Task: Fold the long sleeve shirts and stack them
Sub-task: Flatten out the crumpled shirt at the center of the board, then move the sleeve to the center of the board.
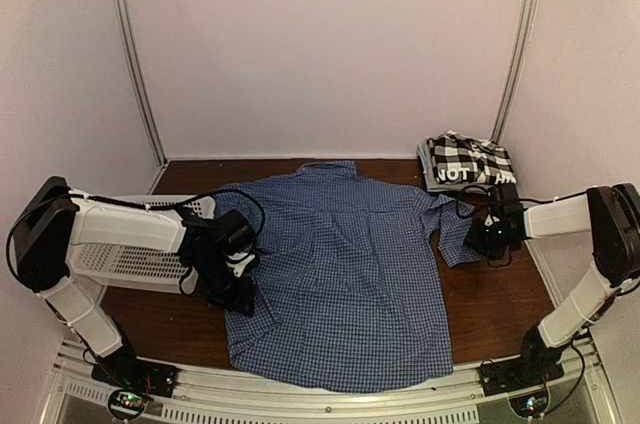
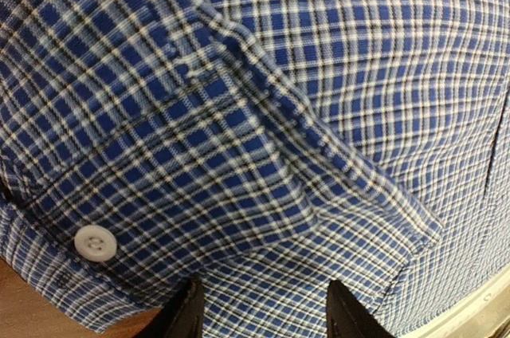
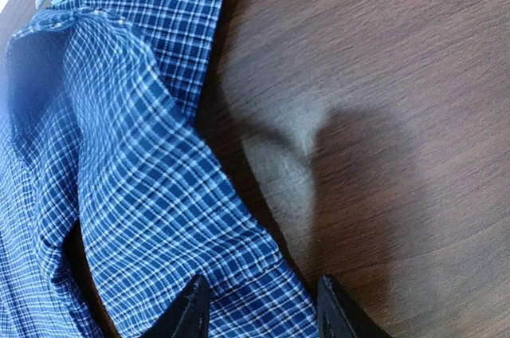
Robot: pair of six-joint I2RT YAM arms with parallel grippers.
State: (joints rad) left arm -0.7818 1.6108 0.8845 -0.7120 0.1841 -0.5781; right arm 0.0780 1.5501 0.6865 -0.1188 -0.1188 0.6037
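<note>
Progress stood about halfway: the black-and-white shirt [image 1: 465, 161] sat folded at upper right, while the blue shirt [image 1: 345, 274] lay flat at centre of the counter [image 1: 500, 314], unfolded and unstacked. The left pincer [image 2: 267, 316] and right pincer [image 3: 259, 308] straddled its sleeves, fingers apart; whether either pinched cloth, I could not tell.

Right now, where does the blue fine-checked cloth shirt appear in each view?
Top external: blue fine-checked cloth shirt spread flat, centre.
Left wrist: fills nearly the whole picture, white button lower left.
Right wrist: left half, sleeve end.
Shared landmark: brown wooden table under it.
</note>
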